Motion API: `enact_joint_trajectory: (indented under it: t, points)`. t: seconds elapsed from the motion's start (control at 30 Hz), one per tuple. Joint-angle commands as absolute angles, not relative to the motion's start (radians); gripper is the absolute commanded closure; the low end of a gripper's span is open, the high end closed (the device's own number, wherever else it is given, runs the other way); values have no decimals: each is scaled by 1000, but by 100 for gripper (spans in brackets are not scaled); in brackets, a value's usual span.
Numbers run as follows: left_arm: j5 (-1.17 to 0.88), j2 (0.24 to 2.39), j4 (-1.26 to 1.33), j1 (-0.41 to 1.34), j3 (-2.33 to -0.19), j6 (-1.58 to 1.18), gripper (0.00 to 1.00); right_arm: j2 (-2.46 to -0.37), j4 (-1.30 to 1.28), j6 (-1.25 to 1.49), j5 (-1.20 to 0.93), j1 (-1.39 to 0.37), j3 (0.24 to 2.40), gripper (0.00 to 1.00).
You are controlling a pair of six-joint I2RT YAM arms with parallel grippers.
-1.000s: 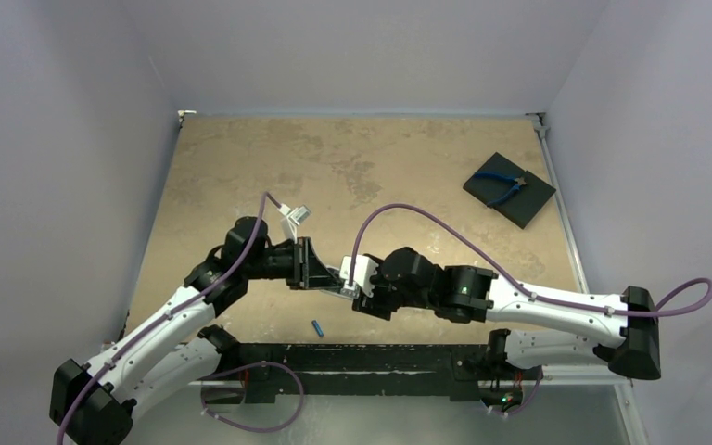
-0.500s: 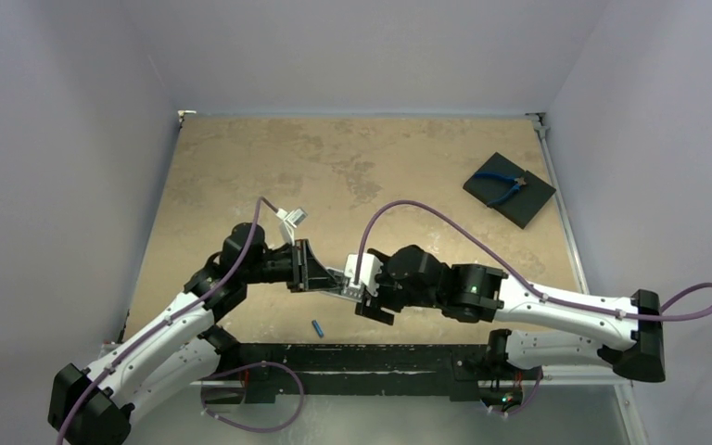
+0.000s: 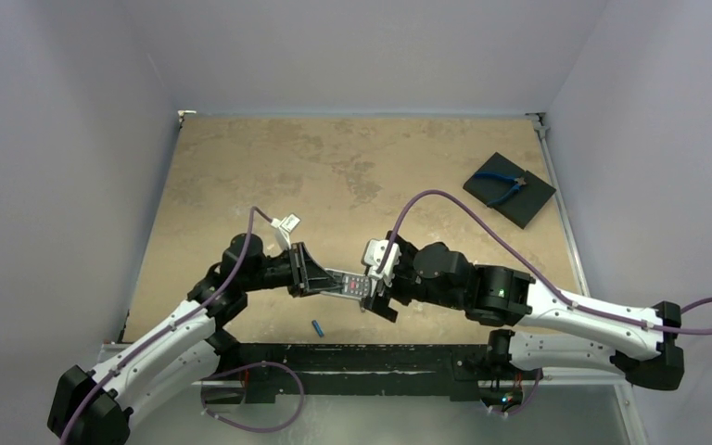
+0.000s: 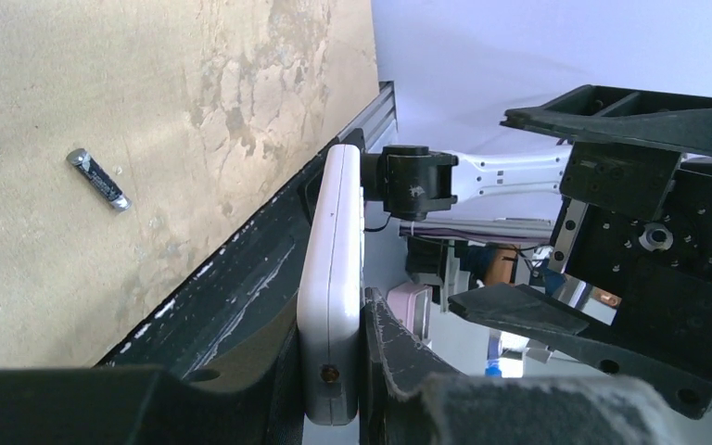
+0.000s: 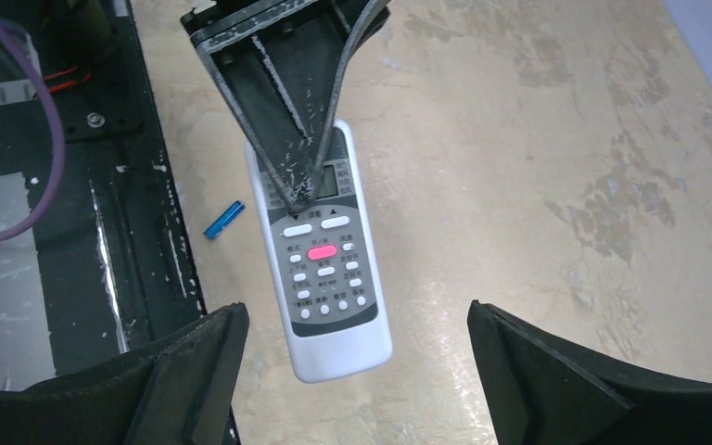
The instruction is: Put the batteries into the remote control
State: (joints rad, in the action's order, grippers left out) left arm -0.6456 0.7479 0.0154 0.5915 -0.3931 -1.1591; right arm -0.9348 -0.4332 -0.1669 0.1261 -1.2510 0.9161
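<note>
My left gripper (image 3: 320,276) is shut on the screen end of the white remote control (image 3: 350,283) and holds it above the table, button face up in the top view. The left wrist view shows the remote (image 4: 334,278) edge-on, pinched between the left gripper's (image 4: 334,363) fingers. My right gripper (image 3: 373,284) is open just right of the remote's free end. In its own view the right gripper (image 5: 354,320) stands wide, the remote (image 5: 329,278) between and beyond its fingers, untouched. A blue battery (image 3: 317,326) (image 5: 223,220) lies near the front edge. A dark battery (image 4: 98,180) lies on the table.
A black square pad (image 3: 525,206) with blue-handled pliers (image 3: 502,185) sits at the back right. A black rail (image 3: 352,357) runs along the table's near edge. Walls close the left, back and right sides.
My right gripper has opened wide and risen off the remote. The left gripper keeps the remote, whose button face now shows from above.
</note>
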Motion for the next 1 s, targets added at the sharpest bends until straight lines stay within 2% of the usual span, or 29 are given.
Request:
enact_joint_trajectory:
  t: [0.0,0.23,0.37,0.67,0.97]
  points:
    - [-626,734,141,591,-363,-1269,100,-928,-389,-142,177,-1256,958,1]
    - [-601,730,211,591,-320,-1403,100,-982,-416,-205,161,-1256,970,1]
    - [-591,732,257,589,-291,-1482,100,-972,-361,-232,181,-1267,929,7]
    - [-619,741,360,565,-227,-1585,100,-1022,-307,-308,470,-1422,875,10]
    - [-655,740,380,538,-216,-1601,100,-1064,-255,-357,592,-1483,848,11]
